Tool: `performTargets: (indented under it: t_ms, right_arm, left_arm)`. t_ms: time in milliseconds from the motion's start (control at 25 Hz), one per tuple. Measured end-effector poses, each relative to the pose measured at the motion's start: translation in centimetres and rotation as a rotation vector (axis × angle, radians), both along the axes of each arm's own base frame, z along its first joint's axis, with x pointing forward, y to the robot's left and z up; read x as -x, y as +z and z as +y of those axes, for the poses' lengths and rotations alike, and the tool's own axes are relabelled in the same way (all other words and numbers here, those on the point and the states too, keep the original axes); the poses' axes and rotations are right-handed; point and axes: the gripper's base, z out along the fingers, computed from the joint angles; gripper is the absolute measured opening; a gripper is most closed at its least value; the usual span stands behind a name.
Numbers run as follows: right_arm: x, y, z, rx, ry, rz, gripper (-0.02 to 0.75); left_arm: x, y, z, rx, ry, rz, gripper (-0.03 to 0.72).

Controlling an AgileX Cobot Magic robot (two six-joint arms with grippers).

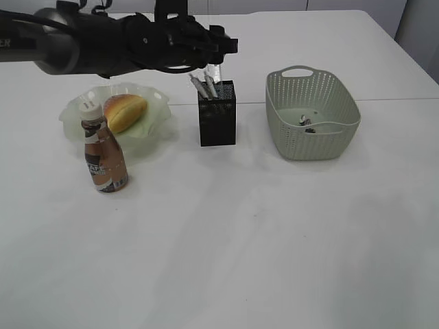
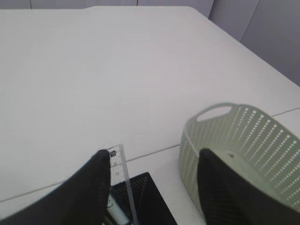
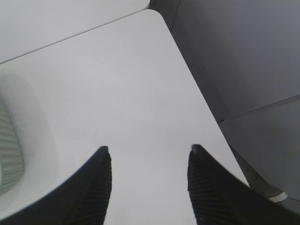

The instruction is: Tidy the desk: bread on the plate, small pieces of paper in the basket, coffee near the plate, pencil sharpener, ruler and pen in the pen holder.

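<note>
My left gripper [image 2: 154,152] hangs open just above the black mesh pen holder [image 1: 217,116]. The clear ruler [image 2: 123,171] stands upright in the pen holder [image 2: 152,204], close beside one finger, with the other finger far from it. In the exterior view the left gripper [image 1: 230,46] is over the ruler [image 1: 215,72], and a grey pen [image 1: 209,88] leans in the holder. The bread [image 1: 125,112] lies on the wavy plate [image 1: 75,113], with the coffee [image 1: 103,147] standing in front. Small pieces of paper [image 1: 305,121] lie in the basket [image 1: 312,140]. The pencil sharpener is hidden. My right gripper [image 3: 148,148] is open and empty.
The right gripper hovers over the desk [image 3: 117,84] near its rounded far corner, with the basket's wall [image 3: 7,161] at the left edge of that view. The basket [image 2: 243,145] stands right of the pen holder. A seam [image 1: 384,101] crosses the desk.
</note>
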Motion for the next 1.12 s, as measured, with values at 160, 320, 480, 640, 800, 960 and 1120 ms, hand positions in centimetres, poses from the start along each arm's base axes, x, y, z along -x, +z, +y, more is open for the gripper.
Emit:
performTargets:
  t_ms: [160, 320, 480, 640, 800, 960, 1120]
  right_arm:
    - [0.0, 0.0, 0.0, 0.0, 0.0, 0.0, 0.414]
    - [0.0, 0.0, 0.0, 0.0, 0.0, 0.0, 0.414]
    - [0.0, 0.0, 0.0, 0.0, 0.0, 0.0, 0.414]
    - [0.0, 0.0, 0.0, 0.0, 0.0, 0.0, 0.414]
    - [0.0, 0.0, 0.0, 0.001, 0.002, 0.001, 0.414]
    - [0.0, 0.0, 0.0, -0.001, 0.002, 0.001, 0.414]
    - [0.0, 0.0, 0.1, -0.011, 0.005, -0.002, 0.414]
  left_arm:
    - [0.1, 0.7, 0.1, -0.016, -0.011, -0.025, 0.431]
    - [0.4, 1.6, 0.1, -0.023, -0.023, -0.024, 0.431]
    - [1.4, 4.7, 0.5, -0.058, -0.056, -0.074, 0.431]
    - [2.3, 7.0, 1.4, -0.089, -0.082, -0.05, 0.431]
    - [2.6, 7.4, 3.1, -0.134, -0.098, 0.06, 0.43]
    - [3.0, 8.1, 5.4, -0.183, -0.102, 0.163, 0.416]
    - [3.8, 9.6, 7.2, -0.255, -0.132, 0.275, 0.4]
